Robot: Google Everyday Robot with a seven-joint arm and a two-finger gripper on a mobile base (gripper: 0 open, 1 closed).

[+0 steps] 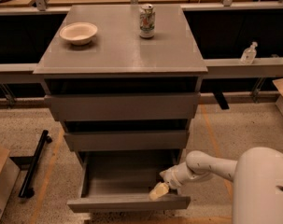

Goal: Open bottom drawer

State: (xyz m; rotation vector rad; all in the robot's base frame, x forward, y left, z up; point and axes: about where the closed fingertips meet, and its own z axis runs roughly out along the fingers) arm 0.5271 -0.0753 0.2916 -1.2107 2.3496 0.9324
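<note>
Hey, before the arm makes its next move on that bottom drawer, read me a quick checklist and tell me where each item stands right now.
1. Bottom drawer pulled out of the cabinet: ok, its inside shows.
2. Claw at the drawer: ok, just behind the front panel, near its right end.
3. Claw touching the panel: cannot tell.
4. Middle drawer and top drawer far less extended than the bottom one: ok.
5. Can upright on the cabinet top: ok.
6. Bowl resting on the top, away from the front edge: ok.
</note>
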